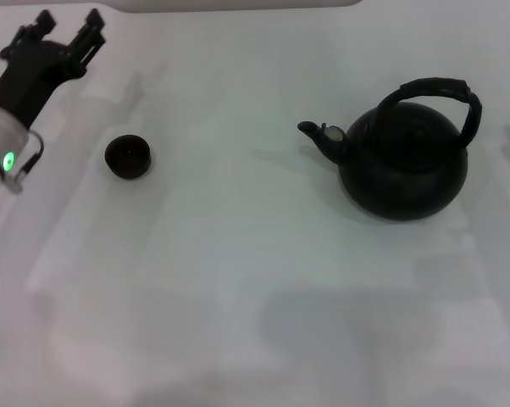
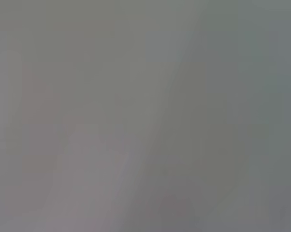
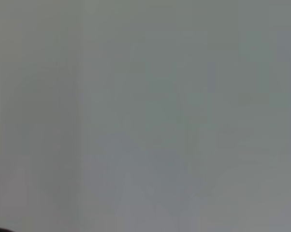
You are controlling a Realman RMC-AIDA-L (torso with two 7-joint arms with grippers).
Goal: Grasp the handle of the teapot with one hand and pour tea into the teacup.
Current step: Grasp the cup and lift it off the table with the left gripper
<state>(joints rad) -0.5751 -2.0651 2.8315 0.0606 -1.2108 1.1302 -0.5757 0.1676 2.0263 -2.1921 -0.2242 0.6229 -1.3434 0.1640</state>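
Note:
The round matte black teapot (image 1: 405, 166) stands upright on the white table at the right, its short spout (image 1: 316, 136) pointing left. Its thick black arched handle (image 1: 437, 91) stands over the top. The small black teacup (image 1: 127, 157) sits at the left, well apart from the pot. My left gripper (image 1: 69, 27) is open and empty at the far left, behind and to the left of the cup. My right gripper is out of view. No tea shows. Both wrist views show only a blank grey surface.
The white table (image 1: 238, 280) spreads between cup and teapot and toward the front edge. A pale edge (image 1: 238, 4) runs along the back of the table.

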